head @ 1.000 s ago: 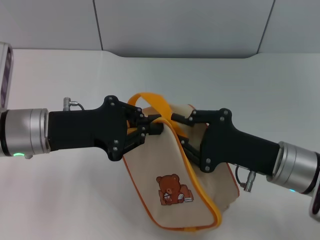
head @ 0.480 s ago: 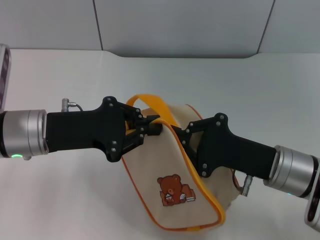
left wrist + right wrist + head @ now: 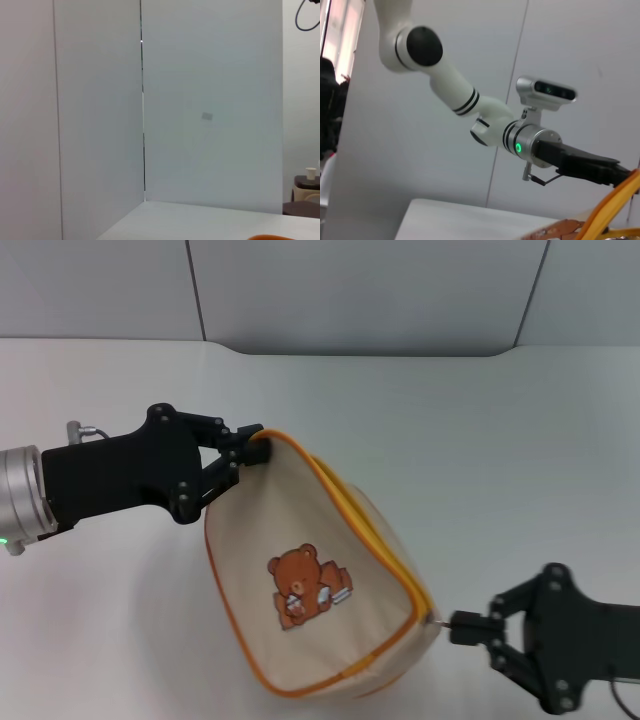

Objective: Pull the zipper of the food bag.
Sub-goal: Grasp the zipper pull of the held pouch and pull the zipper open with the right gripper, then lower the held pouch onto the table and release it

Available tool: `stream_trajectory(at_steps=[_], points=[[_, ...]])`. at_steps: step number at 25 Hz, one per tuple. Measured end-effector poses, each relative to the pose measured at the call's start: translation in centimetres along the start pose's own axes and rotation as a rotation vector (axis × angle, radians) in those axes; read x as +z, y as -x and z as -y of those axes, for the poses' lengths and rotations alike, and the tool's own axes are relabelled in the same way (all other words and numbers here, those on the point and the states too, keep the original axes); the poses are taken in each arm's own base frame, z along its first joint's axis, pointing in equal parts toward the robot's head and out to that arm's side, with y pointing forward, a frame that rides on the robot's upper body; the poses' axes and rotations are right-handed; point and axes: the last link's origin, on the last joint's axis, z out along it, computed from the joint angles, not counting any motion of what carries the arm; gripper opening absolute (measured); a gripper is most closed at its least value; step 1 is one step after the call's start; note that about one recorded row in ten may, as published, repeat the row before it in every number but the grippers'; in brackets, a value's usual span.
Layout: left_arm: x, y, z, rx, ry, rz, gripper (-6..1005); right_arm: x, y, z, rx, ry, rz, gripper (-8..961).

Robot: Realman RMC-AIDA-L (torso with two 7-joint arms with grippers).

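Note:
The cream-beige food bag (image 3: 320,540) with a brown bear print (image 3: 300,585) hangs stretched between my two grippers in the head view. My left gripper (image 3: 250,448) is shut on the bag's far upper corner. An orange-edged zip track (image 3: 375,540) runs along the top edge down to the near right corner. There the small silver zipper pull (image 3: 436,620) sits between the fingertips of my right gripper (image 3: 460,626), which is shut on it. The orange strap handle is hidden. The right wrist view shows orange trim (image 3: 615,202) and my left arm (image 3: 570,160).
A white table (image 3: 500,440) lies under the bag, with grey wall panels (image 3: 360,290) behind it. The left wrist view shows the wall panels (image 3: 200,100), a table edge and a sliver of orange (image 3: 270,237).
My right gripper has slid along the zip track from the bag's middle to its near right corner. My left gripper has pulled left with the bag's corner, and the bag has turned and stretched.

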Motion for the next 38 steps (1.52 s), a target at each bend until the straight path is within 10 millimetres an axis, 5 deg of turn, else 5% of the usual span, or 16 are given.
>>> stream_trajectory(at_steps=[11,13,25,33,34,38], points=[[0.2,0.5,0.3,-0.06,-0.047,0.01,69,-0.8,1.1,3.2,0.295,-0.14,0.045,-2],[0.4,0.8,0.5,-0.086,-0.069,0.017,69,-1.0,1.4,3.6,0.322,-0.177,0.079,156],[1.1,2.3,0.8,-0.186,-0.157,0.025,113,-1.1,1.6,4.7,0.369,-0.244,0.11,593],[0.4,1.8,0.6,-0.231,-0.165,-0.035,202,-1.4,1.8,5.6,0.402,-0.241,0.099,759],[-1.2,-0.1,-1.2,-0.22,0.002,-0.12,410,-1.6,2.1,5.7,0.406,-0.218,0.095,780],[-1.6,-0.7,-2.3,-0.214,0.102,-0.123,548,-2.2,3.0,5.3,0.417,-0.056,0.034,822]])
